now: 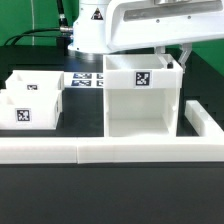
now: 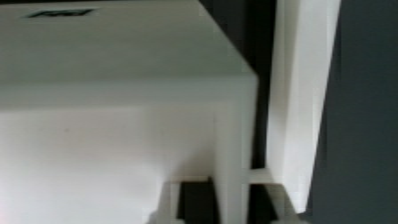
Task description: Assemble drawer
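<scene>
A: Housing, where?

B: The housing stands upright on the table, right of centre in the exterior view. Its open top faces up, and there is one square tag high on the near face. In the wrist view it fills most of the frame as a tagged face, a rim corner and the open inside, seen close up.

A: Trays?

B: Two small trays sit close together on the exterior view's left, well apart from the housing. Each shows a tag.

A: Tool?

B: The tool hangs under the arm at the housing's upper corner, on the exterior view's right. Only its fingertips are hidden behind the wall. The fingers are closed on the wall's top edge.

A: Anything else?

B: The marker board lies flat behind, between the trays and the housing. A low white bar runs along the front and turns back along the right side. The housing's foot seems to rest against it.
</scene>
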Available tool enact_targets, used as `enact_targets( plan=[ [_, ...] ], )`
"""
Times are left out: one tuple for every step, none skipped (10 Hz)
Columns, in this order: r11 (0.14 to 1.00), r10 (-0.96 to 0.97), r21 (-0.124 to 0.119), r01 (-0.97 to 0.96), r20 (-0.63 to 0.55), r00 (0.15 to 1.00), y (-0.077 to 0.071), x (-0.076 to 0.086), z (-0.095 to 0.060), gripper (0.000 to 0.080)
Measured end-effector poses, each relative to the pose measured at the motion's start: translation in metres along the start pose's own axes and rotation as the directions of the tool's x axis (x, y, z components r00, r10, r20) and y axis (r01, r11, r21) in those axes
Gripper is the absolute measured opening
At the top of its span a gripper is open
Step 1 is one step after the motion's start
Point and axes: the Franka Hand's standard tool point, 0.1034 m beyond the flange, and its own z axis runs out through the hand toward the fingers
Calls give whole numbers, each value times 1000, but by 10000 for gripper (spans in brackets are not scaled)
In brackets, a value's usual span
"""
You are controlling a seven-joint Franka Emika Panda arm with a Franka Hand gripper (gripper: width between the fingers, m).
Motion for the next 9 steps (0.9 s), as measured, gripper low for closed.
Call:
enact_targets(
  plan=[
    [999, 47, 3, -47, -5, 999, -1, 1, 0, 41],
    [994, 113, 7, -113, -12, 994, -3, 2, -1, 41],
    [975, 222, 12, -222, -22, 975, -6, 3, 1, 41],
    [949, 314, 15, -314, -30, 949, -5, 8, 1, 41],
    [911, 412, 21, -411, -38, 911, 0, 16, 1, 44],
    [880, 475, 24, -474, -43, 879, 4, 20, -1, 44],
    [854, 520, 32, -519, -46, 853, 8, 23, -2, 44],
    [828, 561, 43, -559, -51, 826, 5, 25, -4, 44],
    [808, 589, 49, -587, -48, 807, 3, 25, -4, 44]
  ],
)
